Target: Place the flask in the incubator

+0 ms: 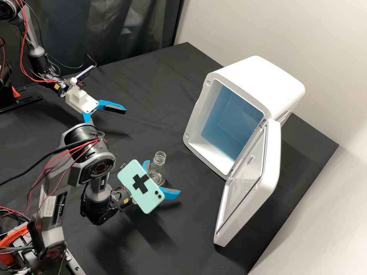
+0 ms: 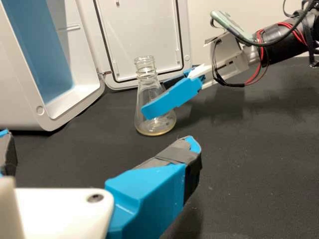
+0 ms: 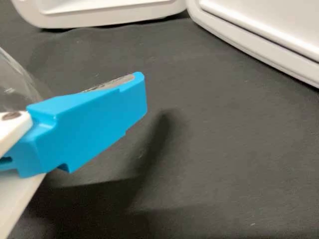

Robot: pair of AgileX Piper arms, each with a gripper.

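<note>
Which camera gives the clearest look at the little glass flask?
The left wrist view: the flask stands whole and upright, only a finger of the right gripper crossing it. In the high view a turquoise case hides part of its base. The right wrist view catches one glass edge.

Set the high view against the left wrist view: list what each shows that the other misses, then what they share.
High view: the incubator's rounded top; the left arm behind the open left hand. Left wrist view: the whole base of the flask, one finger of the right hand crossing its body. Both: flask upright, incubator door open.
</note>
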